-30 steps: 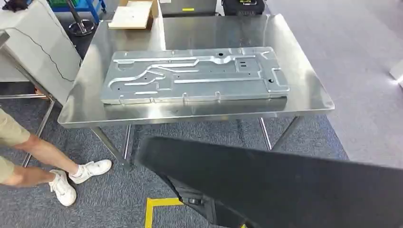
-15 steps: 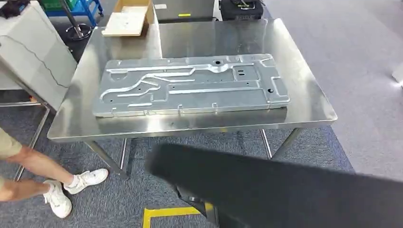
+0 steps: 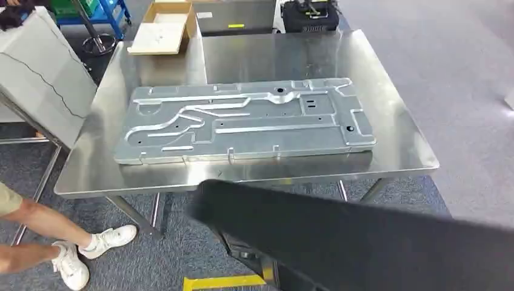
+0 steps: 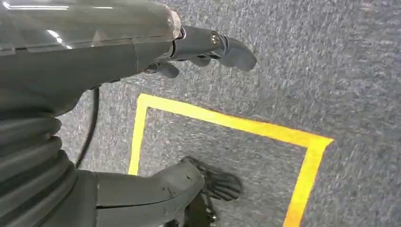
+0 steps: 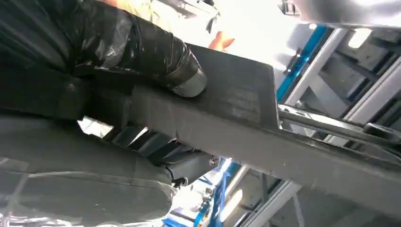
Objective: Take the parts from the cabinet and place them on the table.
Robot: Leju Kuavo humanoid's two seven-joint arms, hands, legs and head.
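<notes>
Black panel: a long, flat, dark part [image 3: 363, 236] crosses the lower head view, held in the air on the near side of the table, its end just short of the near edge; not yet set down.
Right hand: the right hand [image 5: 142, 61] grips that black panel, thumb on one face and fingers underneath, as the right wrist view shows; the panel [image 5: 246, 123] runs out away from the palm.
Left hand: the left hand [image 4: 198, 47] hangs over the grey carpet [image 4: 340, 56] and a yellow floor marking [image 4: 227, 123], fingers apart and holding nothing.
Steel table: the stainless table [image 3: 394, 151] stands straight ahead, with a bare strip along its near edge and more bare top at the far side.
Pressed sheet-metal panel: a large silver stamped plate [image 3: 242, 121] already lies flat across the middle of the table, which I take as one part delivered.
Done: judging from this, the panel is out of the cabinet and carried almost to the table.
Left: lifting the black panel over the edge and laying it down, probably on the free strip or atop the plate; whether more parts wait in the cabinet cannot be told.
Bystander: a person's legs in white shoes [image 3: 91, 248] stand by the table's left corner.
Cardboard box: an open box [image 3: 162, 27] sits beyond the far-left corner.
</notes>
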